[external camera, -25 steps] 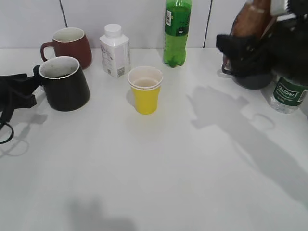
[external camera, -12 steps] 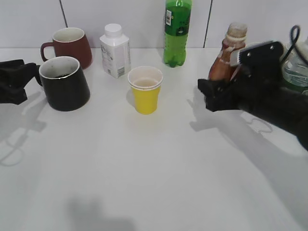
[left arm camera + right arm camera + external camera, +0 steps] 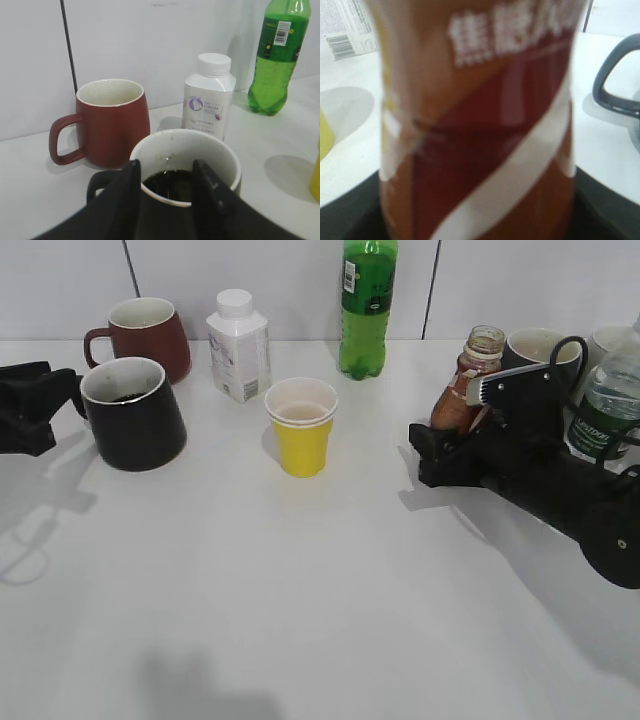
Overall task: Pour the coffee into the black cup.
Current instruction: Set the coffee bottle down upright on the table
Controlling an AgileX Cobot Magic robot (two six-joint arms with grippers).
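Observation:
The black cup (image 3: 133, 418) stands at the left with dark coffee (image 3: 172, 182) in it. My left gripper (image 3: 40, 405) is open just left of the cup by its handle. In the left wrist view its fingers (image 3: 166, 175) are spread in front of the cup's near wall. The coffee bottle (image 3: 463, 390) stands upright at the right with no cap. My right gripper (image 3: 440, 445) is shut around its lower body. The bottle's brown and white label (image 3: 480, 125) fills the right wrist view.
A maroon mug (image 3: 145, 335), a white bottle (image 3: 238, 345) and a green bottle (image 3: 368, 305) stand along the back wall. A yellow cup (image 3: 302, 425) stands mid-table. A dark grey mug (image 3: 540, 348) and a water bottle (image 3: 605, 405) stand behind my right arm.
My right arm has come down from high at the right and brought the bottle upright onto the table. My left gripper has lifted slightly beside the cup's handle.

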